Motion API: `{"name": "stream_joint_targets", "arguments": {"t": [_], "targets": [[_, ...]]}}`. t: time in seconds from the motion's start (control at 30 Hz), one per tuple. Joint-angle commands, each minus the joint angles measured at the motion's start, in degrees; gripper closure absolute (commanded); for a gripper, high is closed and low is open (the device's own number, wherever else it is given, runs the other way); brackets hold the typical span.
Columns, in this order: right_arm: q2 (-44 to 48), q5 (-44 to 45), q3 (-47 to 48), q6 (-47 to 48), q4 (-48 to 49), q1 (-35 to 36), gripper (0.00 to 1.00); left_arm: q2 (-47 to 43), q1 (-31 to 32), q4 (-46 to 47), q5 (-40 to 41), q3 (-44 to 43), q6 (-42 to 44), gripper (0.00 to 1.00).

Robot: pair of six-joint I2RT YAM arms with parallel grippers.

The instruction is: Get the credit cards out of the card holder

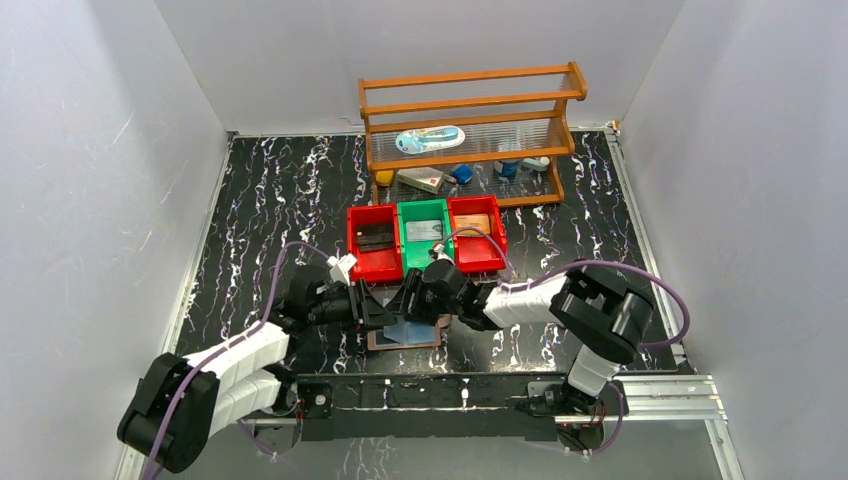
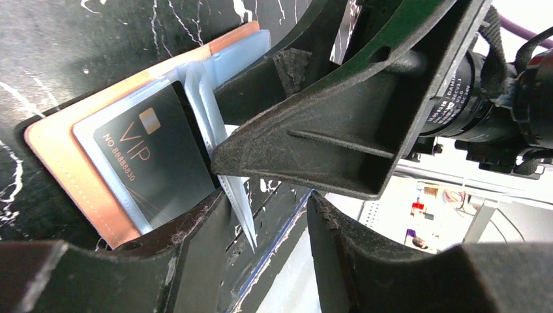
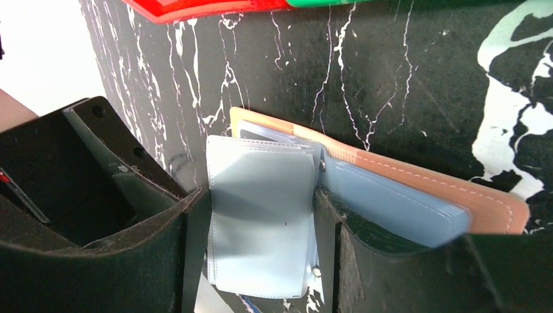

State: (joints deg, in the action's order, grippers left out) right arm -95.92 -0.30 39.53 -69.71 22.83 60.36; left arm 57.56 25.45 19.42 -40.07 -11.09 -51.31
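Left gripper: my left gripper sits low over the open card holder. Its jaws are apart, and the tip of a clear sleeve leaf hangs in the gap. I can't see anything clamped.
Right gripper: my right gripper comes in from the opposite side, with one finger on each side of that loose leaf. The jaws stand apart, and I cannot tell whether they nip the leaf's edges or only bracket it.
Card holder: it lies open, cover down, on the black marbled table, between the two grippers and just in front of the bins. The sleeves fan up from the spine.
Card in sight: one black card marked VIP sits fully inside the sleeve on the flat half, just beside my left finger. It is not out yet.
How it will handle: I judge the card to be light, stiff and slick, so it should slide once started. The sleeves are soft and floppy and will fold rather than resist. The holder itself is light enough to lift or skate if I pull without pinning it.
Where to hold: I would pin the leather cover or spine with one gripper. With the other I would pinch the card's exposed edge at the sleeve mouth and draw it out along the sleeve.
Risk: I might grab sleeve plastic along with the card and drag the whole holder.
Bins: each seems to hold something flat, but I can't make out what.
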Motion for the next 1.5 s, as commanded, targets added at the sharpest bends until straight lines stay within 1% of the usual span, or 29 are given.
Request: {"name": "stream_joint_targets", "arguments": {"t": [0.0, 0.13, 0.27, 0.33, 0.43, 0.6, 0.7, 0.83, 0.97, 1.1, 1.23, 1.4, 1.47], "targets": [[2.3, -2.1, 0.6, 2.4, -3.8, -0.2, 0.35, 1.7, 2.4, 3.6, -3.2, -3.9, 1.3, 0.55], [4.0, -2.1, 1.5, 3.3, -4.9, -0.2, 0.28, 2.7, 3.6, 2.2, -1.7, -6.1, 3.3, 0.55], [6.0, -1.5, 1.1, 3.3, -5.4, -0.2, 0.22, 4.8, 5.3, 4.4, -2.0, -7.0, 3.3, 0.54], [7.0, -0.9, 1.0, 3.2, -6.0, -0.2, 0.21, 6.3, 6.5, 5.0, -1.8, -7.6, 3.4, 0.54], [8.9, 1.2, 1.2, 3.1, -9.4, -0.2, 0.18, 8.3, 8.7, 5.6, -0.7, -8.5, 3.6, 0.53], [13.0, 8.0, 1.7, 2.7, -19.2, -0.2, 0.16, 10.0, 11.3, 6.6, 2.1, -9.5, 3.3, 0.52], [16.1, 11.7, 1.1, 2.2, -23.3, -0.2, 0.16, 10.8, 12.1, 6.9, 2.3, -9.9, 3.3, 0.51], [20.1, 14.8, -0.3, 1.7, -25.8, -0.2, 0.17, 11.8, 12.5, 6.5, 2.1, -10.1, 3.7, 0.5], [22.7, 16.2, -1.2, 1.7, -26.6, -0.2, 0.19, 11.5, 12.7, 5.8, 3.0, -10.0, 3.8, 0.49], [23.9, 15.7, -1.8, 1.7, -26.0, -0.2, 0.26, 10.9, 12.7, 3.5, 3.5, -10.8, 4.8, 0.47], [23.7, 14.5, -2.4, 1.9, -24.2, -0.2, 0.34, 8.8, 12.7, -1.6, 5.7, -12.1, 7.2, 0.46], [22.5, 13.0, -2.2, 2.0, -23.0, -0.1, 0.35, 1.8, 12.7, -12.6, 14.3, -13.2, 10.4, 0.41], [22.2, 12.6, -2.2, 2.2, -22.2, -0.1, 0.35, -1.1, 12.6, -16.5, 17.6, -13.5, 11.5, 0.37]]}}
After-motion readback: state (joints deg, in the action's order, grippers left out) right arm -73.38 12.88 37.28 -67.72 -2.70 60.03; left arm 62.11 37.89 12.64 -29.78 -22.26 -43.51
